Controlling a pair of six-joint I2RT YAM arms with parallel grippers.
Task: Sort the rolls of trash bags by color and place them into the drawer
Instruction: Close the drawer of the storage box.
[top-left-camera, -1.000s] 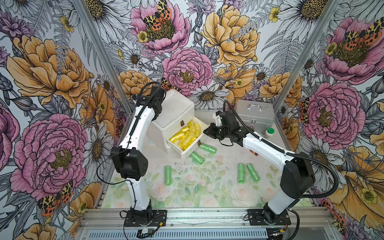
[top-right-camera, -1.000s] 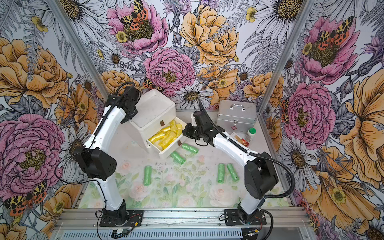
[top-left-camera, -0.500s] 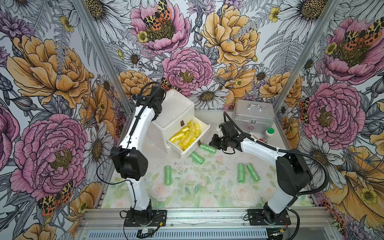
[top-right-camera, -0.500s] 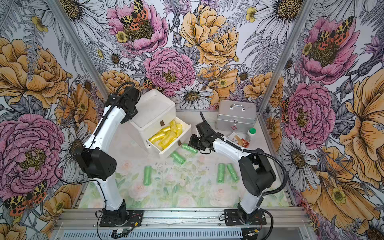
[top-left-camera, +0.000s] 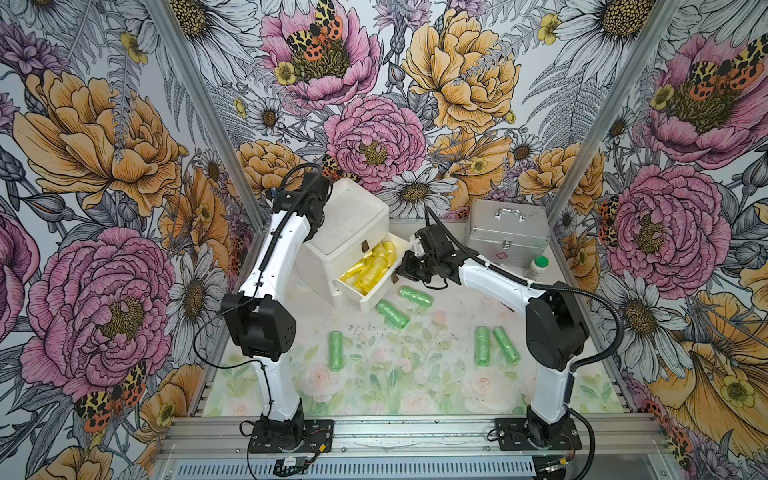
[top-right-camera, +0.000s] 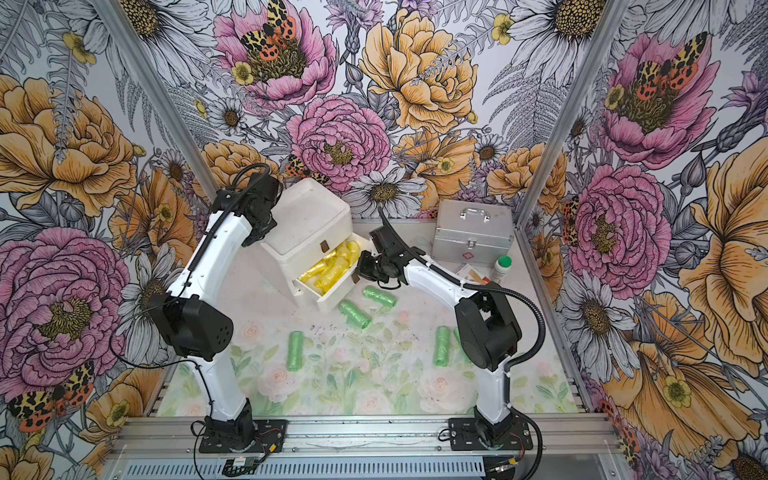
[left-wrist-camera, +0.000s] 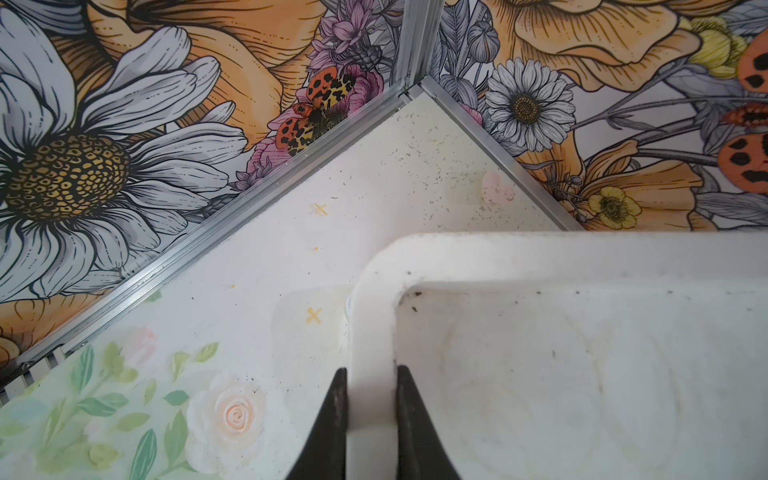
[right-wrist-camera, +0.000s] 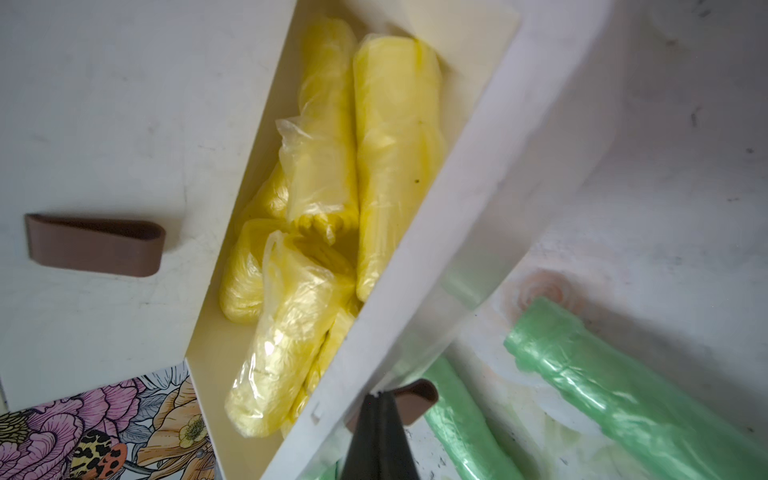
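The drawer (top-left-camera: 353, 220) (top-right-camera: 307, 216), a white chest, stands at the back left with its middle tray (top-left-camera: 376, 297) pulled out. Several yellow rolls of trash bags (top-left-camera: 370, 266) (right-wrist-camera: 332, 187) lie in that tray. Green rolls (top-left-camera: 416, 296) (top-left-camera: 392, 314) lie just before it, and others (top-left-camera: 336, 350) (top-left-camera: 482, 345) lie further forward. My left gripper (left-wrist-camera: 370, 374) is shut on the chest's top rim (left-wrist-camera: 374, 291). My right gripper (top-left-camera: 402, 270) (right-wrist-camera: 380, 399) is shut with nothing in it, its tip against the tray's front wall (right-wrist-camera: 436, 249) beside the brown pull tab (right-wrist-camera: 419, 399).
A silver metal case (top-left-camera: 505, 232) stands at the back right, with a white green-capped bottle (top-left-camera: 537, 268) beside it. The flowered walls close in the back and both sides. A second brown tab (right-wrist-camera: 95, 245) sits on the shut top tray.
My right gripper has dropped and swung in to the open tray's front. The left arm and the chest have not visibly moved.
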